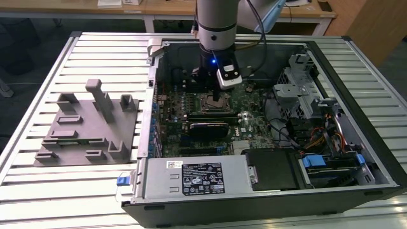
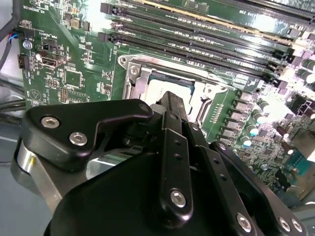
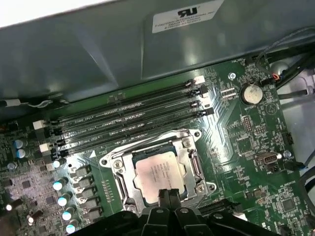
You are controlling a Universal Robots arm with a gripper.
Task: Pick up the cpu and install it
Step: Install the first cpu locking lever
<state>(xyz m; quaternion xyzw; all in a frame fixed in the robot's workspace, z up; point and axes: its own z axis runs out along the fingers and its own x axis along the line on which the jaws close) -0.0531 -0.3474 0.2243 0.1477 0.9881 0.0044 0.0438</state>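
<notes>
The cpu [image 3: 157,174], a silvery square chip, lies flat inside the metal-framed socket [image 3: 196,169] on the green motherboard. In the second wrist view the cpu [image 2: 160,87] shows just beyond the black fingertips. My gripper [image 3: 168,194] hovers right over the chip's near edge, its two narrow fingers pressed together with nothing between them. In the exterior view the gripper [image 1: 218,98] points straight down at the socket [image 1: 210,101] inside the open computer case [image 1: 356,157]. The gripper [image 2: 172,98] hides part of the chip.
Several memory slots [image 3: 128,118] run beside the socket, with capacitors [image 3: 61,187] on another side. A grey plastic fixture [image 1: 89,124] stands on the slatted table at the exterior view's left. The power supply [image 1: 197,176], drive cage [image 1: 305,90] and cables [image 1: 318,138] crowd the case.
</notes>
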